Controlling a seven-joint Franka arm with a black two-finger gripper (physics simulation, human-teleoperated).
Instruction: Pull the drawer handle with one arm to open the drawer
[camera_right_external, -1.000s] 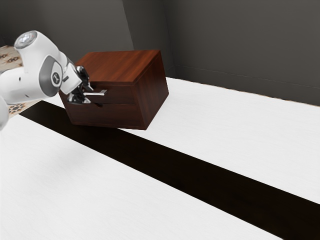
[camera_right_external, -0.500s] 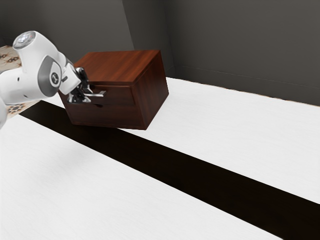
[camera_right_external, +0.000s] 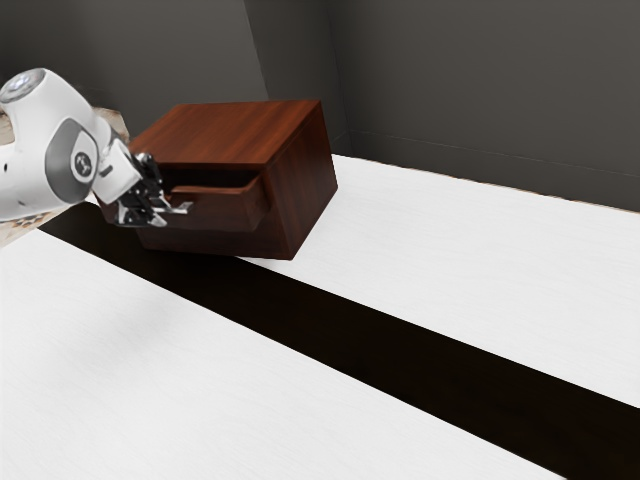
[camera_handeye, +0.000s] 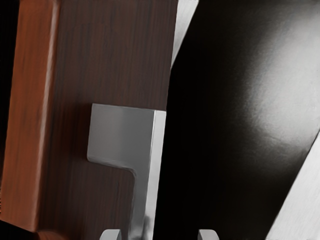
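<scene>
A dark red wooden cabinet stands at the back left of the table. Its upper drawer sticks out toward the exterior view's left, with a dark gap showing behind its front. My gripper is at the drawer's silver handle. In the wrist view the handle stands on the wooden drawer front. Its bar runs down between my fingertips, which stand apart, so the gripper is open around the bar.
A wide black stripe crosses the white table diagonally, passing under the cabinet. Grey walls rise behind. A patterned surface lies at the far left behind my arm.
My hand has moved toward the exterior view's left with the handle, and the upper drawer has slid out of the cabinet with it.
</scene>
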